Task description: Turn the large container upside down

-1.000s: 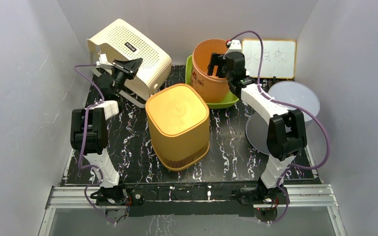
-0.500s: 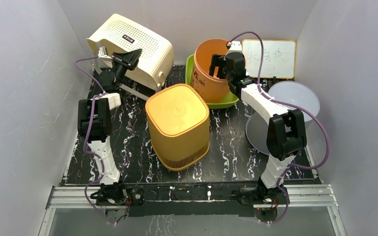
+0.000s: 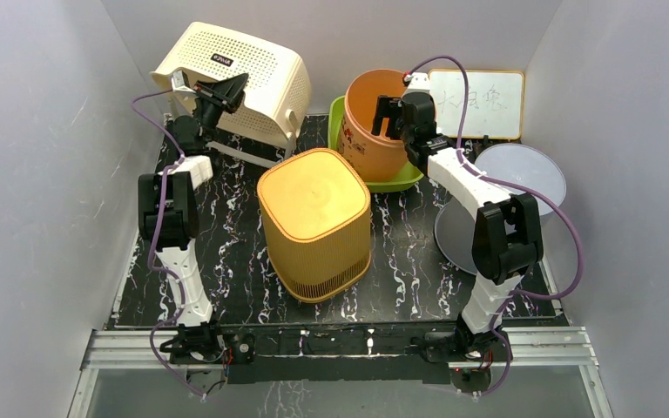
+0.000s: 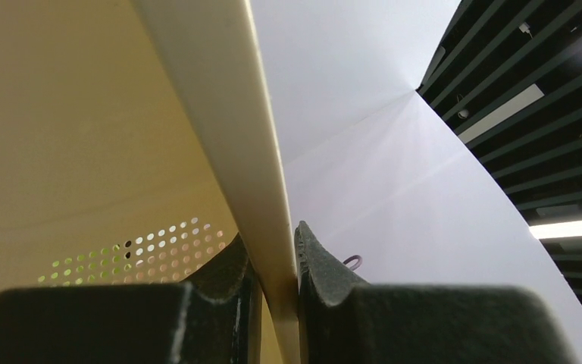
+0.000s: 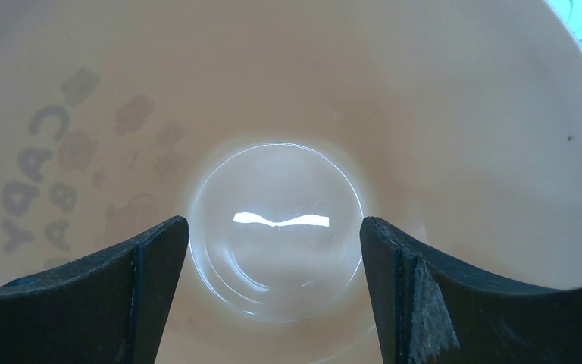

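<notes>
- The left gripper (image 4: 273, 250) is pinching shut on the thin cream rim (image 4: 223, 114) of the large container. One finger is pressing the perforated inner wall and the other the outside.
- The large container (image 3: 248, 70), a cream perforated basket, is leaning behind and to the left of the yellow ribbed bin (image 3: 315, 218). It is tipped well over, with the gripped edge raised off the table.
- The turn appears to be partway done. The basket is tilting, but its mouth is not yet lying flat on the table, so rolling it on over and letting go are probably still to come.
- The left arm is rising steeply to the left of the yellow ribbed bin, with its wrist angling up into the basket's rim.
- The right gripper (image 5: 273, 235) is hanging spread wide and empty inside the orange bucket (image 3: 368, 152), behind and to the right of the yellow ribbed bin. Its arm is stretching diagonally back from its base.
</notes>
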`<control>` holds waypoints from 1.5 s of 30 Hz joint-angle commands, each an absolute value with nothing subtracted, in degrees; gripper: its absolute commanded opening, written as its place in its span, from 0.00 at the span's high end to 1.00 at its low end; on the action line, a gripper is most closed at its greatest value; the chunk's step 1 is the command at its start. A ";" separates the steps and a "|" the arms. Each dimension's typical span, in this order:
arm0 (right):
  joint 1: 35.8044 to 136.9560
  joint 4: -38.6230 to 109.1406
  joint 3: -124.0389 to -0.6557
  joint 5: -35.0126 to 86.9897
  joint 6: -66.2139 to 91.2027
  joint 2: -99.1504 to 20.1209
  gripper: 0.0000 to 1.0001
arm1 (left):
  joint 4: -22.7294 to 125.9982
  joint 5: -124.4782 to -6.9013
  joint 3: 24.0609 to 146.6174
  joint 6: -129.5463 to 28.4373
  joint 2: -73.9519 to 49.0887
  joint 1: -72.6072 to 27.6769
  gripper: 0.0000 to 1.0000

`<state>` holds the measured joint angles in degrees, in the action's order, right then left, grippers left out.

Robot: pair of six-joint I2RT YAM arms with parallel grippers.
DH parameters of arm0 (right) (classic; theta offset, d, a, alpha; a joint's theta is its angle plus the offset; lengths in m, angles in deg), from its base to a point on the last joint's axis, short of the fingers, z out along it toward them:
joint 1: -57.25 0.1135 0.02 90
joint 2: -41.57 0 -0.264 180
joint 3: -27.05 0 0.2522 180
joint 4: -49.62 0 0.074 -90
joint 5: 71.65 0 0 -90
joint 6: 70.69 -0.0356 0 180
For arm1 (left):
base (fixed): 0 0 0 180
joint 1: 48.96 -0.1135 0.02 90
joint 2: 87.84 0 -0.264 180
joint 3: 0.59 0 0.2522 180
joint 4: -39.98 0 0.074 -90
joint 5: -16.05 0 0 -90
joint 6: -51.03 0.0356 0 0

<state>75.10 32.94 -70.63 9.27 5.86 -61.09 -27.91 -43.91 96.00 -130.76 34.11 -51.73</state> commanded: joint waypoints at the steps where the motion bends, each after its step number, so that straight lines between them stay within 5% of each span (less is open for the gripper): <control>1: 74.70 34.22 -72.63 8.63 6.05 -58.46 0.17 | -48.59 -44.07 100.67 -128.77 23.42 -51.14 1.00; 18: 74.74 33.86 -71.61 11.48 7.38 -51.84 0.19 | -48.82 -38.47 82.90 -119.27 8.70 -52.74 1.00; 34: 74.74 33.99 -72.91 10.94 8.01 -53.05 0.19 | -49.01 -30.89 79.74 -114.38 16.90 -52.52 1.00; 45: 74.70 33.91 -73.75 8.93 9.05 -54.38 0.18 | -49.12 -34.08 93.19 -125.45 28.45 -52.17 1.00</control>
<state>75.08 32.63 -70.74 10.53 7.67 -54.18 -29.83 -30.03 85.31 -122.35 29.81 -52.47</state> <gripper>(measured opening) 0.816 0.131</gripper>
